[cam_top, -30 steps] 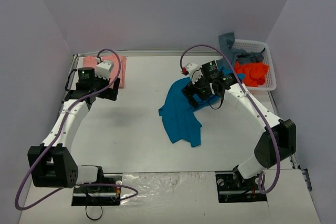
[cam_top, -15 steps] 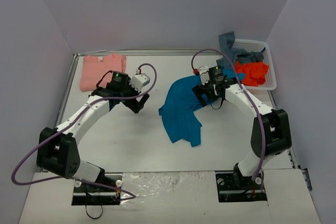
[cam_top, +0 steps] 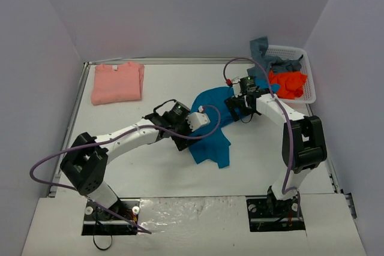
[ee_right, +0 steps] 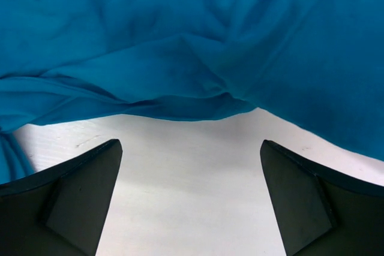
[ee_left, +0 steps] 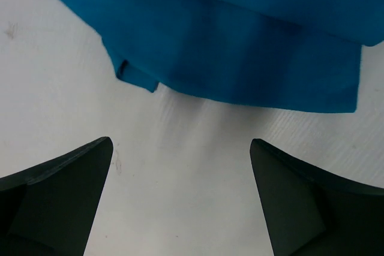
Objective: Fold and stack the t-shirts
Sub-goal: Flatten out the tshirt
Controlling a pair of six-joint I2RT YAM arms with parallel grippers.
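A crumpled teal-blue t-shirt point(cam_top: 217, 142) lies mid-table. My left gripper point(cam_top: 182, 140) hovers at its left edge, open, with only bare table between the fingers and the shirt's hem point(ee_left: 240, 52) just ahead. My right gripper point(cam_top: 235, 107) is at the shirt's back right edge, also open over bare table, with folds of teal cloth point(ee_right: 180, 40) just beyond its fingertips. A folded salmon-pink t-shirt point(cam_top: 117, 82) rests flat in the back left corner. In the left wrist view my left gripper point(ee_left: 180, 142) holds nothing, and in the right wrist view my right gripper point(ee_right: 191, 143) holds nothing.
A white lattice basket point(cam_top: 308, 70) stands at the back right. It holds a bright orange t-shirt point(cam_top: 287, 82) and a grey-blue one point(cam_top: 267, 57) draped over its rim. Walls enclose the table on three sides.
My left arm has swung from beside the salmon-pink shirt at the back left across to the teal shirt's left edge. The right gripper shifted slightly right along the shirt.
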